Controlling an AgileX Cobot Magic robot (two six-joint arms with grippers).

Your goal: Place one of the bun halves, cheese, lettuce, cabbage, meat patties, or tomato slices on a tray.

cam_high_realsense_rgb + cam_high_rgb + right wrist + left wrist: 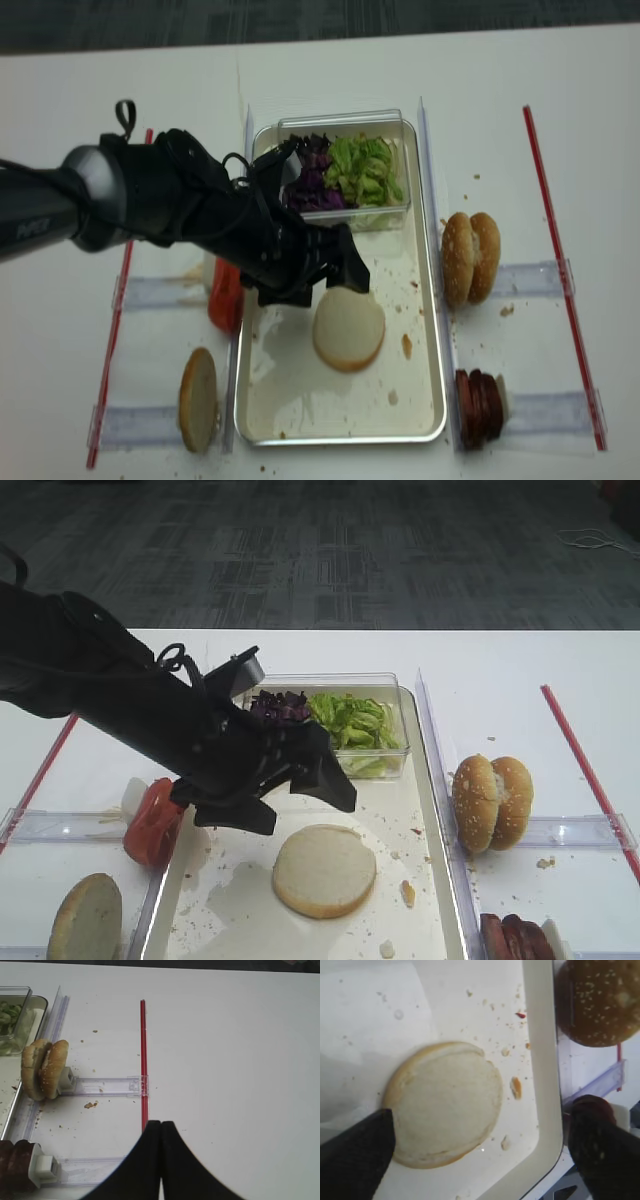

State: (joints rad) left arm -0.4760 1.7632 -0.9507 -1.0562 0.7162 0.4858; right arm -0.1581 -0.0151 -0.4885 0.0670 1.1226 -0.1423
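No legible text anywhere except on the left arm

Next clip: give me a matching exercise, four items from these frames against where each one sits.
Items:
1. bun half
2. lettuce
3. tomato slices
4. meat patties

Places:
A. right of the tray, near corner
B. clear box, beside the cabbage
C. flat on the tray floor
D. just outside the tray's left rim

Pairs: 1-C, 2-B, 3-D, 4-A

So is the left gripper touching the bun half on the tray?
No. In the left wrist view the open left gripper straddles the bun half; one jaw overlaps its edge, but the gripper is still above it.
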